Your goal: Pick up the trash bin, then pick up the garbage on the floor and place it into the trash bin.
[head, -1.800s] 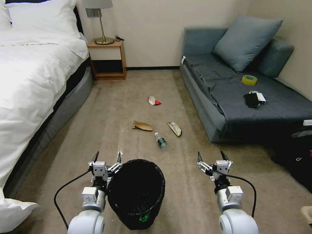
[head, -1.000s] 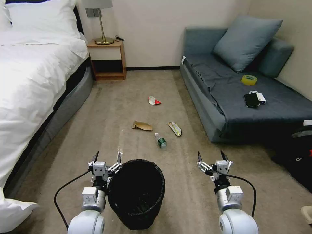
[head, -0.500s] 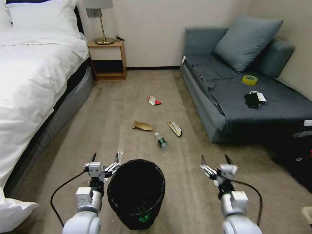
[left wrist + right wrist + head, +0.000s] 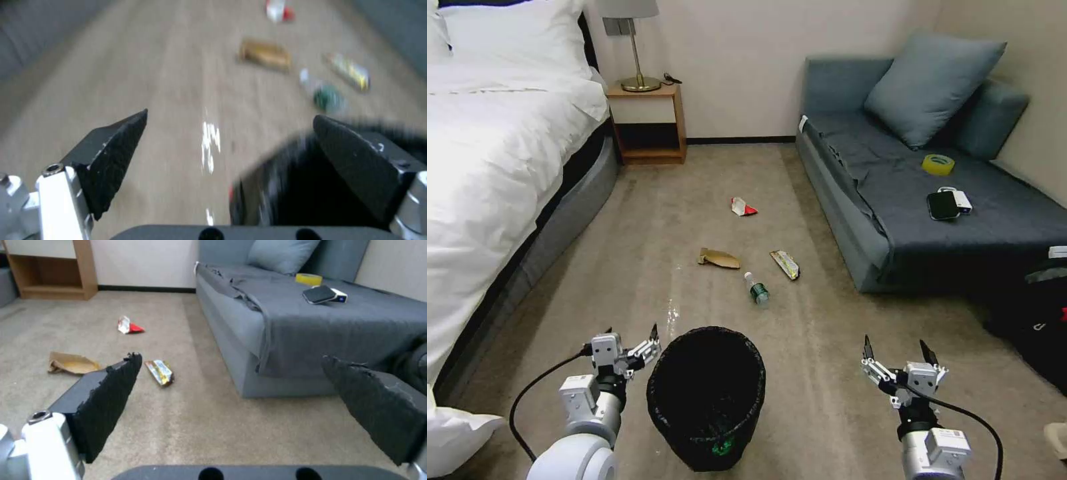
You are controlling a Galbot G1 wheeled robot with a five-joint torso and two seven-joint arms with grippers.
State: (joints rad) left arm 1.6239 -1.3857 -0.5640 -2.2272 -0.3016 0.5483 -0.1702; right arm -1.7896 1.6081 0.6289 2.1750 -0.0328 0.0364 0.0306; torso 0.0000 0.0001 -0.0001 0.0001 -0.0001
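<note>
We list, front to back, on the carpet:

Bin: black, upright on the floor between our arms, nearest us. Not lifted.

Left gripper: fingers spread wide, nothing between them, just beside the bin's rim on its left side; in the left wrist view one finger sits over the rim.

Right gripper: fingers spread wide, empty, above bare carpet, well apart from the bin on its right.

Bottle: clear, green label, white cap, lying on its side just beyond the bin.

Yellow wrapper: flat on the floor, just right of the bottle, near the sofa's base.

Cardboard scrap: brown, left of the yellow wrapper.

Red-and-white wrapper: crumpled, farthest out, mid-floor.

Sofa: grey, on our right, bearing a tape roll and a phone.

Bed: white, on our left.

Nightstand: wooden, at the far wall, with a lamp.
</note>
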